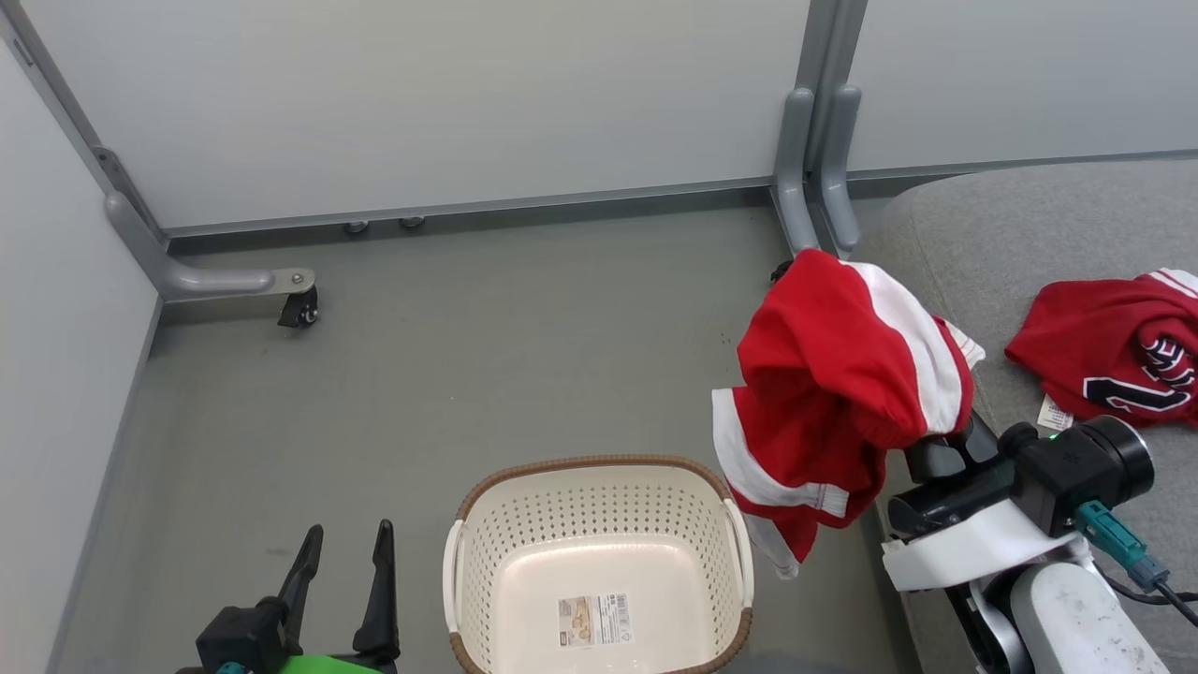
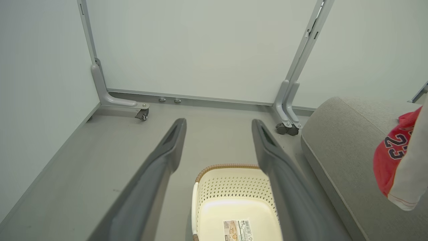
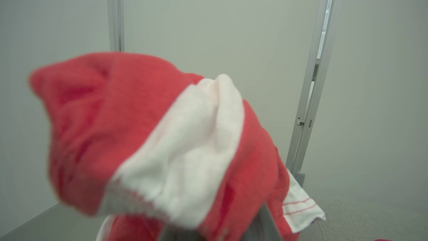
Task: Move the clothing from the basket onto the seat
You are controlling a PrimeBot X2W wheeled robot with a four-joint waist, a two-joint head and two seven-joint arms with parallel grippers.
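Red garment aloft pinched in right gripper, beside basket, left gripper spread, 1 lettered garment on seat

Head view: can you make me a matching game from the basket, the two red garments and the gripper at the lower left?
Things:
1. basket
2. lettered garment
3. red-and-white garment
4. left gripper

States:
A. held up in the air
B. open, holding nothing
C. holds no clothing
D. lying on the seat

Pairs: 1-C, 2-D, 3-A, 4-B
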